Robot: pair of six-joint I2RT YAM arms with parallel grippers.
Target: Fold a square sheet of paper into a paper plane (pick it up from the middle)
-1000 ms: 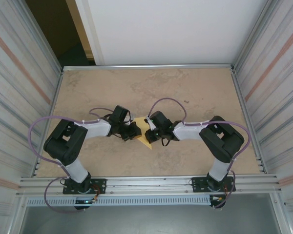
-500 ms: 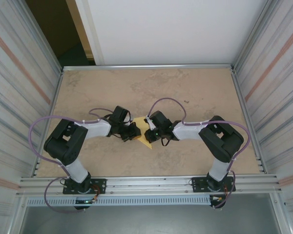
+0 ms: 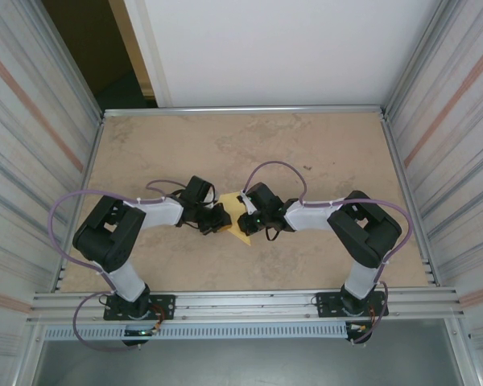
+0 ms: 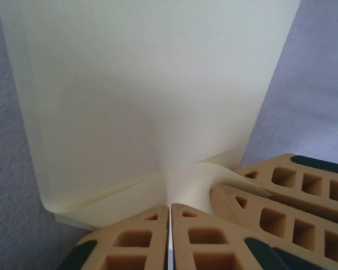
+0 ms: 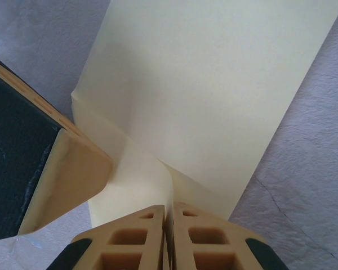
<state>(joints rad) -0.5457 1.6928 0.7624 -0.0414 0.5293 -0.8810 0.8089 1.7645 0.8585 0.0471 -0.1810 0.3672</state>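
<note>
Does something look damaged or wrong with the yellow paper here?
No tear shows. Where the left gripper and right gripper pinch the paper, its folded edge bulges in a loose curl, not a flat crease.

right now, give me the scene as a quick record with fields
paper: pale yellow sheet, curled over into a fold along the pinched edge
left gripper: shut on the paper's near edge
right gripper: shut on the paper, close beside the left gripper
place: middle of the beige table, where both arms meet
progress: fold under way, no finished plane shape yet
</note>
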